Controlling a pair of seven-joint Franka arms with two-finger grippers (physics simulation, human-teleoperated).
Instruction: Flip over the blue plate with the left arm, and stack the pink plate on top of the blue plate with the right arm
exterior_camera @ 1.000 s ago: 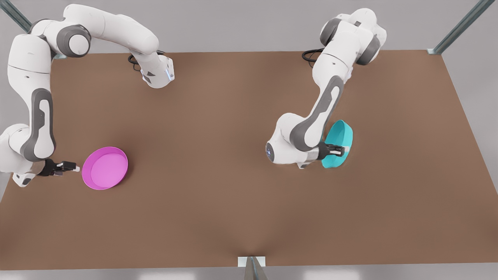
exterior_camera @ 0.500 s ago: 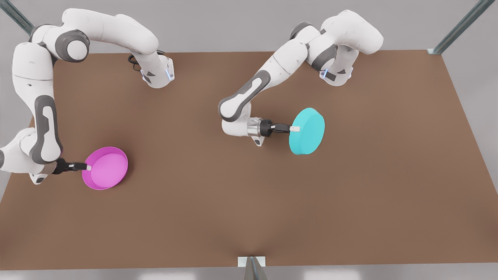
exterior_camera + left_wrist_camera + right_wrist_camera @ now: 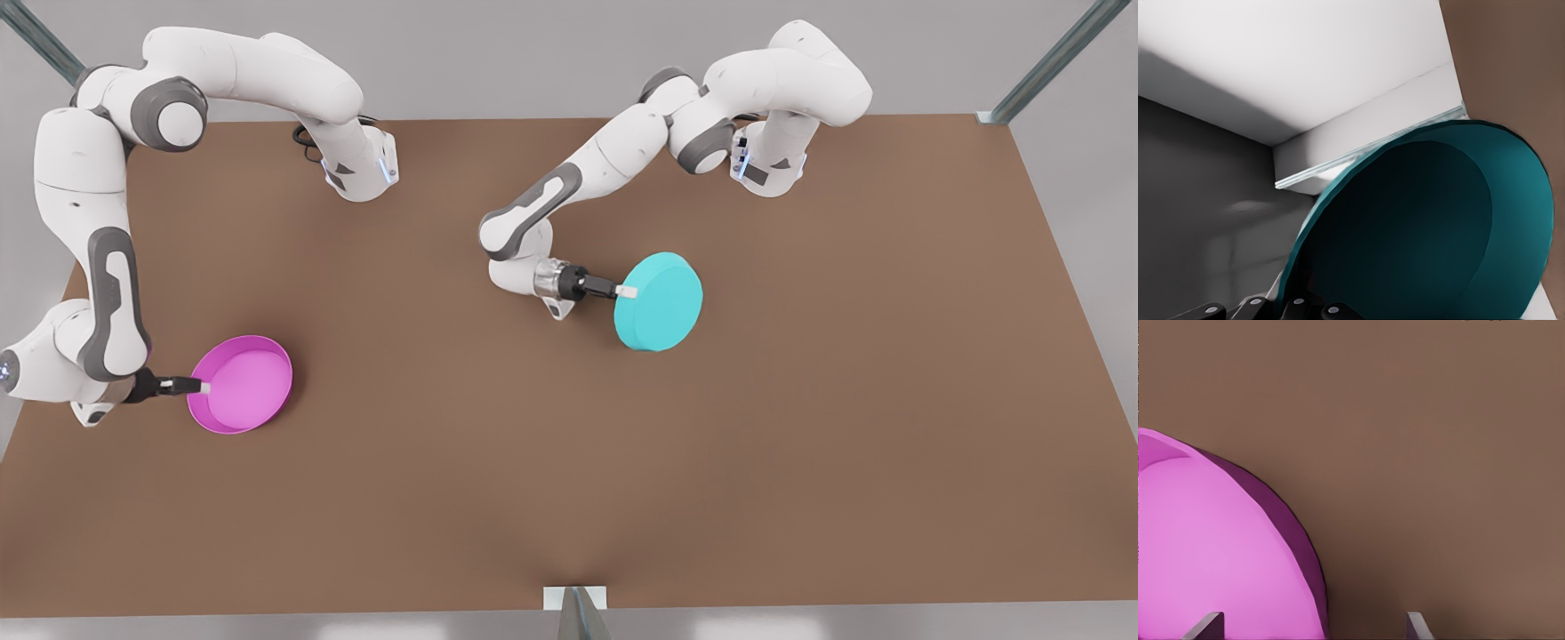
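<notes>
So the left gripper (image 3: 625,291) sits a bit right of centre in the front view, clamped onto the rim of the blue plate (image 3: 659,301). That plate is upside down, flat base facing up, with its rim pinched on the side toward the front view's left. From the left wrist view you're looking up into the hollow underside of the blue plate (image 3: 1418,233), dark teal inside, and the gripper's black finger mounts are tucked right against the rim. I can't tell from the front view whether the plate is resting on the brown table (image 3: 569,498) or held just above it.

Over at the lower left of the front view, the right gripper (image 3: 203,388) is at the edge of the pink plate (image 3: 244,384), which lies right side up on the table with its open side facing up. The white fingertip sits right at the rim on the side toward the front view's left. In the right wrist view the two fingertips (image 3: 1205,628) are spread wide apart, one over the pink plate (image 3: 1211,560) and the other over bare table (image 3: 1418,453), so that gripper is released and straddling the rim, not squeezing it.

The two plates are well apart, pink at lower left, blue near the middle.
</notes>
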